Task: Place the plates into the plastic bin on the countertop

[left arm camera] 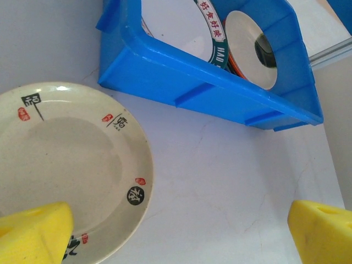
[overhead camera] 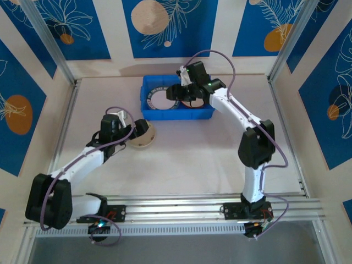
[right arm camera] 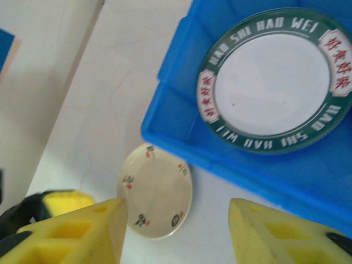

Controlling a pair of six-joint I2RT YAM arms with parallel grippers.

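- Worktop: pale and flat, edged by aluminium rails and blue floral panels.
- Plastic bin: bright blue with low walls, standing at the far middle of the worktop.
- Green-rimmed plate: white centre, lettered rim, lying flat in the left part of the bin.
- Pale plate: in the bin just right of the green-rimmed one, with an orange edge showing beneath it.
- Cream plate: small red and black marks, on the worktop near and left of the bin, apart from its wall.
- Left gripper: jaws wide, gripping nothing. One yellow finger overlaps the cream plate's near rim and the other is over bare worktop.
- Right gripper: above the bin, jaws part open and empty.
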